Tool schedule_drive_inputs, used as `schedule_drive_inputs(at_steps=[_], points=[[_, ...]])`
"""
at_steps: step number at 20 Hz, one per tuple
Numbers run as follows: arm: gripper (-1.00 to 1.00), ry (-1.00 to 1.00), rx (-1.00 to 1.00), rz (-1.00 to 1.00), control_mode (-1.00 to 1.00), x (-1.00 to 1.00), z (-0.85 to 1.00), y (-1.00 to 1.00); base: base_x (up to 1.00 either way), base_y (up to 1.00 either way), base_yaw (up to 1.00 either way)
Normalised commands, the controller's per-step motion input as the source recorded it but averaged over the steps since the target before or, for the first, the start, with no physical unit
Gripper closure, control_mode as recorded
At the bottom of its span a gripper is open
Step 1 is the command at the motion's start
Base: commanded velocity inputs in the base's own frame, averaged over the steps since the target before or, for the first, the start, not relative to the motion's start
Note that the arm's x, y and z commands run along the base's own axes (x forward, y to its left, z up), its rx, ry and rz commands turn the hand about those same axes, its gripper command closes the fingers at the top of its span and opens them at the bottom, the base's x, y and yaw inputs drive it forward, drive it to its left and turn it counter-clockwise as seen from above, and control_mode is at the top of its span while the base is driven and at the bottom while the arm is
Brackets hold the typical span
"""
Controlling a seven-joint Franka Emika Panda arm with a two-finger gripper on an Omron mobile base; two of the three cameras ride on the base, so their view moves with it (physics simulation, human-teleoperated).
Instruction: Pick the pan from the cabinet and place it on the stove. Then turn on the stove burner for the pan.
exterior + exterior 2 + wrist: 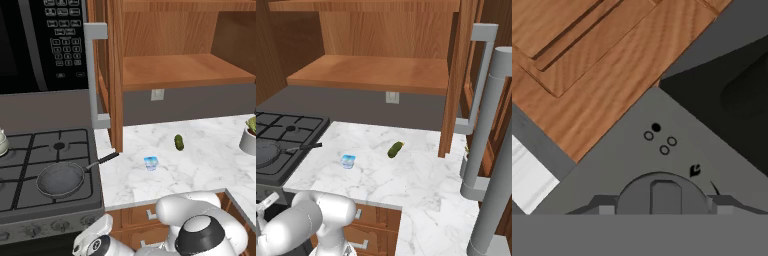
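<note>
Below the stove's (50, 195) front edge, gripper (662, 212) straddles a knob (664, 196), jaws part open at either side, not visibly pinching. Best squared on the knob before closing, then twisted. Pan (61, 178) already on the front burner nearest the counter (190, 165). Cabinet (175, 60) overhead, well clear; drawers (587, 55) close beside.

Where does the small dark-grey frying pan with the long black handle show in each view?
Left base view: dark-grey frying pan lower left, on the dark gas cooktop, handle toward the counter.
Right base view: far left edge, on the cooktop.
Hand view: not in it.
Shared landmark: small green pickle on the white marble counter.
</note>
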Motion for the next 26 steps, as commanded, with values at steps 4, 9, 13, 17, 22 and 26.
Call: schedule_drive_inputs(at_steps=[4, 9, 13, 17, 22, 26], points=[[1.0, 0.0, -0.2, -0.06, -1.0, -0.25, 0.0, 0.0, 0.0, 0.0, 0.0], [1.0, 0.0, -0.18, -0.08, -1.0, -0.26, 0.0, 0.0, 0.0, 0.0, 0.0], [1.0, 0.0, -0.15, -0.09, -1.0, -0.2, 0.0, 0.0, 0.0, 0.0, 0.0], [1.0, 0.0, -0.11, -0.09, -1.0, -0.2, 0.0, 0.0, 0.0, 0.0, 0.0], [1.0, 0.0, -0.13, -0.07, -1.0, -0.1, -0.02, 0.04, 0.0, 0.0, 0.0], [1.0, 0.01, -0.1, -0.01, -1.0, -0.04, -0.07, 0.03, 0.0, 0.0, 0.0]])
